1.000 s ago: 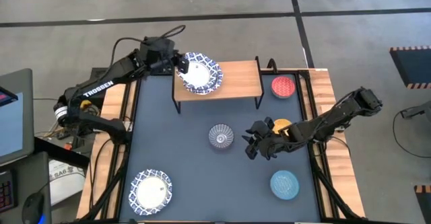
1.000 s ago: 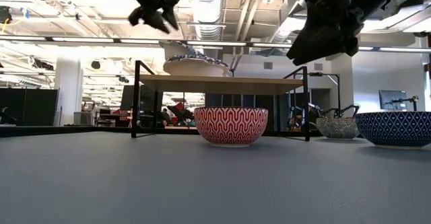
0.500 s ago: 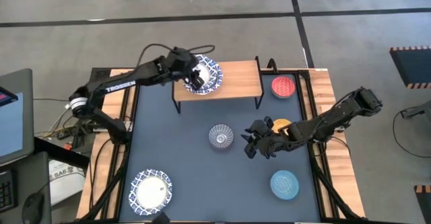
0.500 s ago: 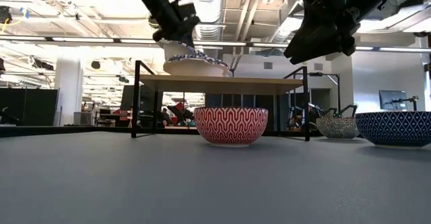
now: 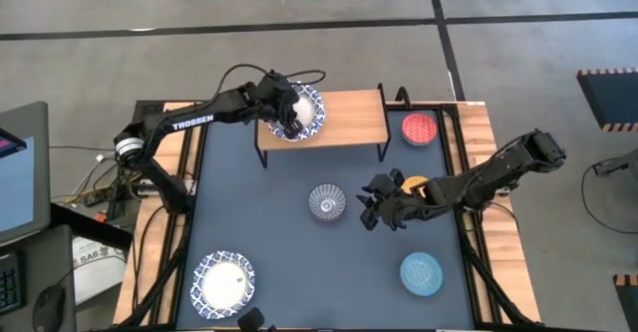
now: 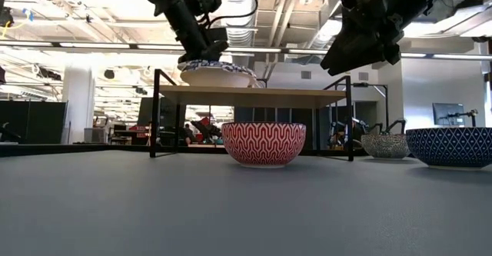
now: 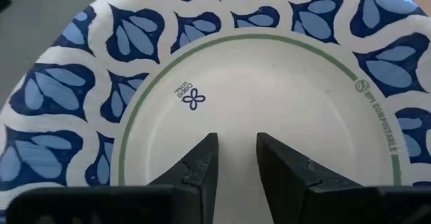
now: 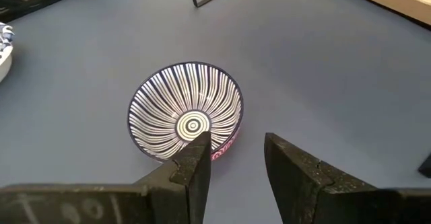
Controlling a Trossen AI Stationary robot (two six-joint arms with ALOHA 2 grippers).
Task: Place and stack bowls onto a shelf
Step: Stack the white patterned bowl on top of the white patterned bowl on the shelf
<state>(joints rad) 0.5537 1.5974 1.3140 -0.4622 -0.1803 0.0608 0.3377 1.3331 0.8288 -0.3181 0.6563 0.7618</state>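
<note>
The left gripper (image 7: 236,158) has its two fingers set a narrow gap apart, with nothing between them, poised over the pale centre of the wide white bowl (image 7: 269,83) with the blue-patterned rim. From above, that left gripper (image 5: 282,106) sits over this bowl (image 5: 302,112), which rests on the left end of the shelf (image 5: 349,118) (whether the fingertips touch the bowl's inside cannot be told). The level camera shows the same bowl (image 6: 217,74) on top of the light-wood shelf (image 6: 254,92), the left arm reaching down into it.

The right gripper (image 8: 232,153) also holds its fingers slightly apart and empty, hanging above the table just beside the grey-blue striped bowl (image 8: 187,120). In the overhead picture the right gripper (image 5: 371,204) hovers between this striped bowl (image 5: 326,201) and the yellow-orange bowl (image 5: 417,186), which is partly hidden by the arm.

Farther out, the red bowl (image 5: 420,129) stands on the dark-blue tabletop (image 5: 299,252) just right of the shelf, the light blue bowl (image 5: 421,273) sits near the front right, and a second wide blue-rimmed bowl (image 5: 223,280) lies at the front left corner (how many bowls are stacked there cannot be told).
</note>
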